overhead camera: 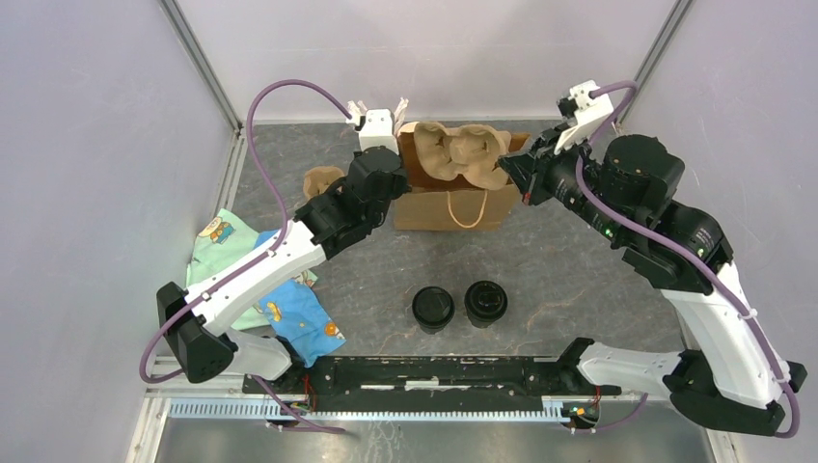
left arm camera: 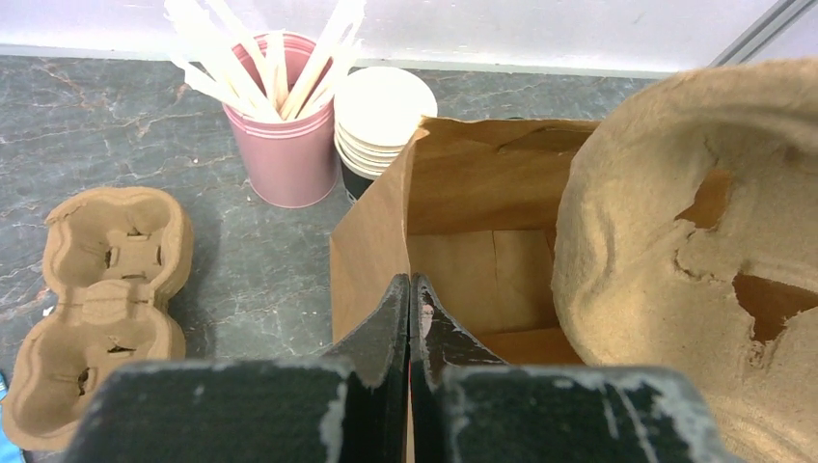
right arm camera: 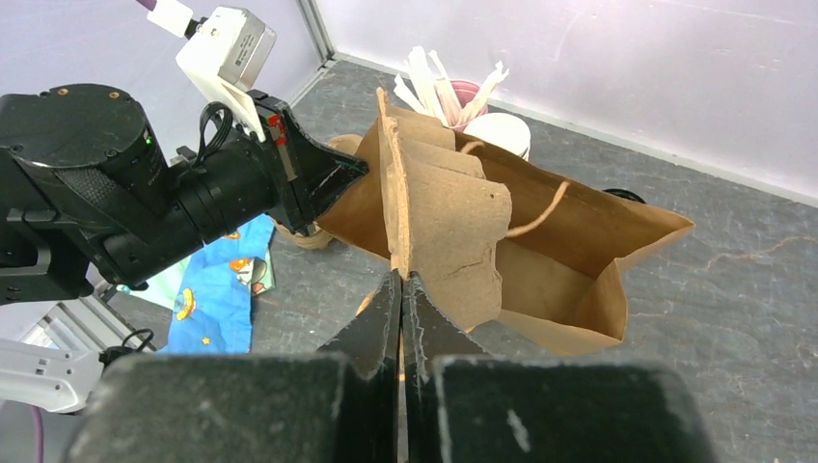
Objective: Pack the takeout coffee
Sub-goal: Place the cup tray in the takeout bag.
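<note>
Only the top view shows you the takeout coffee (overhead camera: pixel 433 309) and a second black cup (overhead camera: pixel 485 303) beside it on the table (overhead camera: pixel 579 289), near the arm bases and well apart from both pincers. In the wrist views, the left pincer (left arm camera: pixel 410 285) is pinched shut on the brown bag (left arm camera: pixel 371 241) at its rim. The right pincer (right arm camera: pixel 401 280) is clamped on the pulp carrier (right arm camera: pixel 444 222).

Both arms reach toward the far edge of the desk (overhead camera: pixel 588 275) and angle inward, the left gripper (left arm camera: pixel 411 285) and right gripper (right arm camera: pixel 401 280) each with jaws pressed together.
</note>
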